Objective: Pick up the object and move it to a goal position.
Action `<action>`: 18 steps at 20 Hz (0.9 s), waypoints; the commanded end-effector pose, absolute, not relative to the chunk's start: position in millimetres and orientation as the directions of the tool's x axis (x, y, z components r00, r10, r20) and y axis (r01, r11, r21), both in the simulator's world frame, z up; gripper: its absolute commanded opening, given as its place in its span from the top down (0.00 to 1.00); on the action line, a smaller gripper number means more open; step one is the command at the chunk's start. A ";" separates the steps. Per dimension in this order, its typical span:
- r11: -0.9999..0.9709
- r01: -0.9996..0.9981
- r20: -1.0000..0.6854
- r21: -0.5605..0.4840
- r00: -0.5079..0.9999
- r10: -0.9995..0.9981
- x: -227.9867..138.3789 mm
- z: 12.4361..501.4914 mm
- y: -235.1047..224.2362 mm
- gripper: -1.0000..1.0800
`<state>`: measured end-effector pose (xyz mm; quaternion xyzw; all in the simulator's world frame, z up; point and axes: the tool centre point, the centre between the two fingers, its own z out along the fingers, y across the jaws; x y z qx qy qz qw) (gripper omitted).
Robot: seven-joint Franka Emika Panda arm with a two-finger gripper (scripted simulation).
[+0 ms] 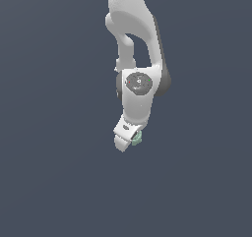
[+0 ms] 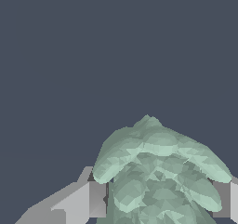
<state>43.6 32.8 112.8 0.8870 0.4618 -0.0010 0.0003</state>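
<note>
One white robot arm [image 1: 138, 49] hangs against plain dark slate-blue background, open room on every side. Its white gripper [image 1: 129, 141] is clenched on the small pale mint-green knobbly object [image 1: 137, 138], which peeks out beside the fingertips. From the wrist, the lumpy object [image 2: 160, 176] sits between both grey fingers [image 2: 95, 199], its lower part cut off by the frame edge.

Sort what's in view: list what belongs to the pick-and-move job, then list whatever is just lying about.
Belongs to the job:
- mint-green object, lumpy, sitting between the fingers
- gripper, shut on that object

Just lying about:
- nothing else shows; only plain dark background surrounds the arm
</note>
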 end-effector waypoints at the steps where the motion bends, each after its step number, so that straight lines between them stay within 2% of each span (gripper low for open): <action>1: -0.573 0.820 -0.002 0.001 0.573 0.820 38.6 137.1 50.9 1.00; 18: -0.573 0.820 -0.001 0.000 0.573 0.820 12.7 284.8 160.3 1.00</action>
